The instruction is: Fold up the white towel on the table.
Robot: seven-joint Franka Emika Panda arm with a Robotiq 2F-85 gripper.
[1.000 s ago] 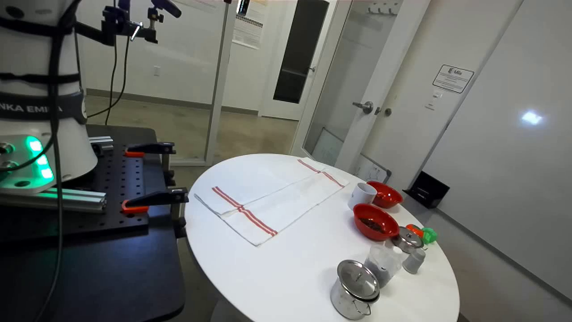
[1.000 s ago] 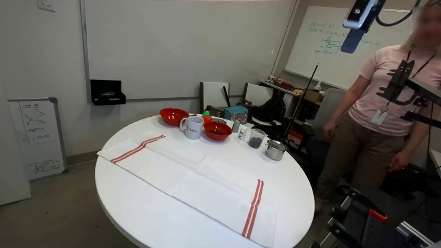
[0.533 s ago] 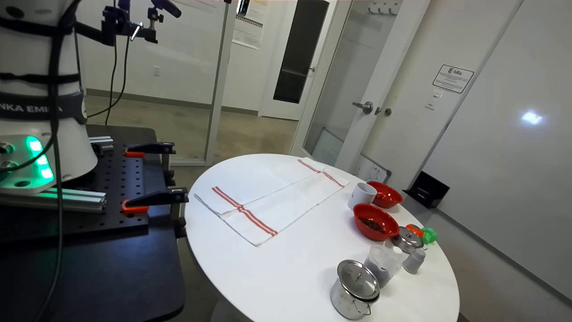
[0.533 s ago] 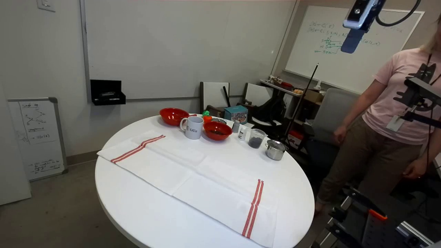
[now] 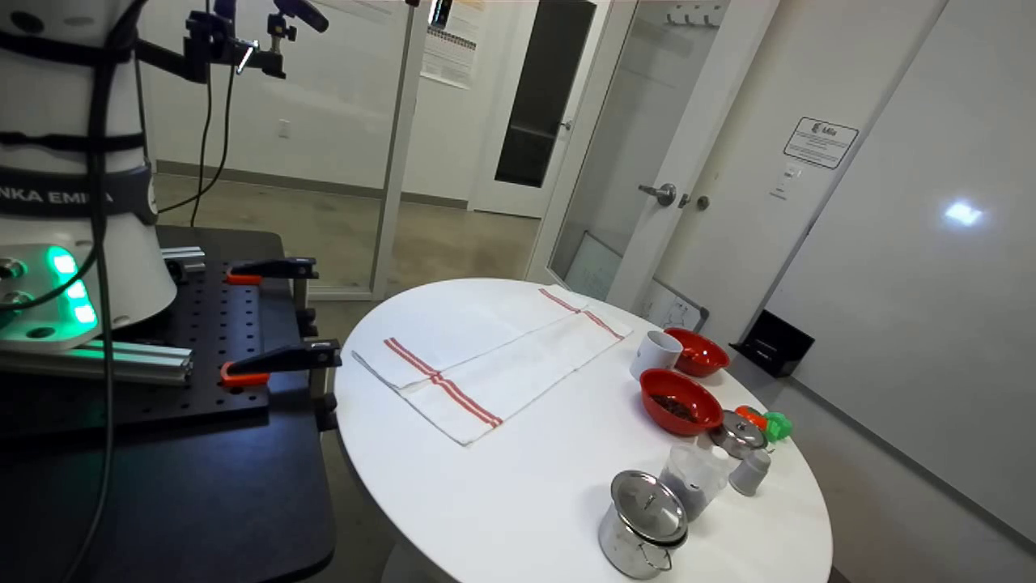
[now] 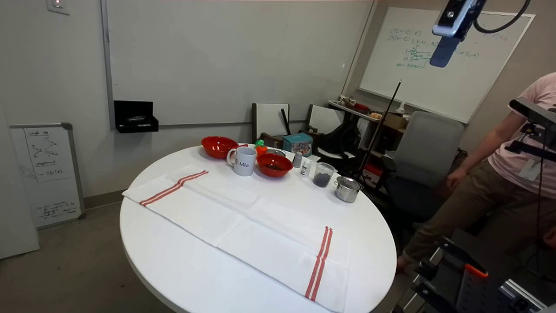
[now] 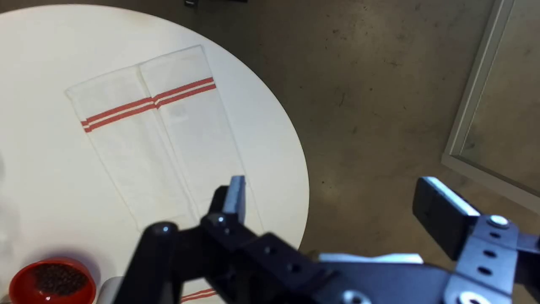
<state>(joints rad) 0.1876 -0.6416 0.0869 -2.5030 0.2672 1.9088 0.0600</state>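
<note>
Containers: in an exterior view I find them grouped just above the middle of the frame, along the edge of the round white table (image 6: 186,269). A red bowl (image 6: 276,174) holds loose dark brown contents (image 6: 273,166); it shows again at the lower left of the wrist view. Another red bowl (image 6: 217,154) stands to its left, partly behind a white mug (image 6: 245,163); what these two contain I cannot make out. To the right come a small grey item (image 6: 297,159), a white bottle (image 6: 305,168) and a clear cup (image 6: 328,170), upright, with a dark fill in its lower part. A steel pot (image 6: 347,194) stands at the right end of the group. In an exterior view the lid (image 5: 647,500) of that pot is on, lower right of the frame, and a low, lidded steel vessel (image 5: 730,441) sits just beside the filled bowl.

In an exterior view the white arm (image 5: 48,101) stands upright at the left edge, its base on a black bench (image 5: 210,486). In an exterior view a dark fingertip (image 6: 444,53) hangs at the upper right, pointing down and slightly left, well apart from the table. In the wrist view the gripper (image 7: 331,185) has its fingers (image 7: 438,211) spread wide, floor (image 7: 358,143) showing between. The red-striped white towel (image 7: 202,139) lies flat on the table, left of centre in that view, a lengthwise line running down it.
</note>
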